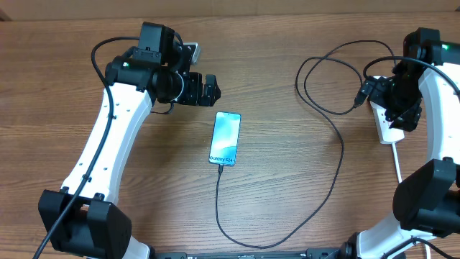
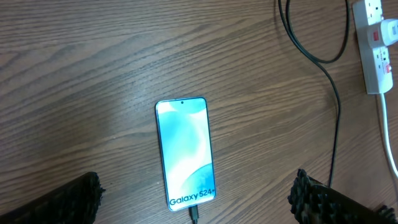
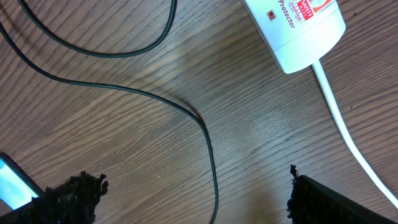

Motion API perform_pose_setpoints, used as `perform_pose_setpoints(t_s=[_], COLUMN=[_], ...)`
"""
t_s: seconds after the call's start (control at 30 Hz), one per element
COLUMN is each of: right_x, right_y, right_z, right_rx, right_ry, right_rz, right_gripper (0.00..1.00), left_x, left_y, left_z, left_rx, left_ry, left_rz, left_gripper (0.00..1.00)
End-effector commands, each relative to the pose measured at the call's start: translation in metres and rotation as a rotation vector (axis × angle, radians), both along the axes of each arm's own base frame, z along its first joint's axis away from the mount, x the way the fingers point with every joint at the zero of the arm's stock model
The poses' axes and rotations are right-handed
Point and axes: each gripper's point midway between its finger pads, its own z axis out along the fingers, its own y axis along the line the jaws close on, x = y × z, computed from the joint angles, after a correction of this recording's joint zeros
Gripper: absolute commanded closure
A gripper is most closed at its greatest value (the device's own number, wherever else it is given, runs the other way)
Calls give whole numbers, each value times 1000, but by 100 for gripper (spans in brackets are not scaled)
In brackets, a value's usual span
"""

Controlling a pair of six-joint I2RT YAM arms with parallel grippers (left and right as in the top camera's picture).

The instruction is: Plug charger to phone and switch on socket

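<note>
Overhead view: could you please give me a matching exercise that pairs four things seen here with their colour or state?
Things:
1. phone
2. cable
3. power strip
4. left hand

Colour or state:
a. white, with red-marked switches
b. open, holding nothing
c. black, thin and looping
d. screen lit blue

Pairs: 1-d, 2-c, 3-a, 4-b

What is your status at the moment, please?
Left gripper and right gripper open, empty. Charger seated in phone, screen lit. Socket switch state unclear; charger loops beside it.
</note>
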Motion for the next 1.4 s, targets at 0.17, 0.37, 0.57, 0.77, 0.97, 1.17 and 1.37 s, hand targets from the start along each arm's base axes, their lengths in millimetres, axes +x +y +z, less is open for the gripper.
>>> perform_pose_setpoints(t_s=[0.17, 0.37, 0.57, 0.77, 0.97, 1.17, 1.37], right_x=[0, 0, 0, 0, 0, 0, 0], right_y=[0, 0, 0, 0, 0, 0, 0], right_z=[0, 0, 0, 0, 0, 0, 0], right_rx=[-2, -2, -2, -2, -2, -2, -2], right_ry=[-3, -3, -3, -3, -3, -3, -3], right_rz=[3, 3, 3, 3, 3, 3, 3], right_gripper=[0, 0, 0, 0, 0, 0, 0], left_x=[-5, -6, -17, -39, -60, -76, -83], left_y=[-12, -32, -38, -30, -22, -16, -9], left_z=[-1, -24, -56, -90, -110, -120, -118], left_rx=[67, 61, 41, 22, -9, -42, -81], left_ry=[-71, -116, -173, -236, -327, -418, -472], left_rz=[-50, -94, -114, -110, -102, -90, -47], left_gripper=[0, 1, 0, 0, 0, 0, 0])
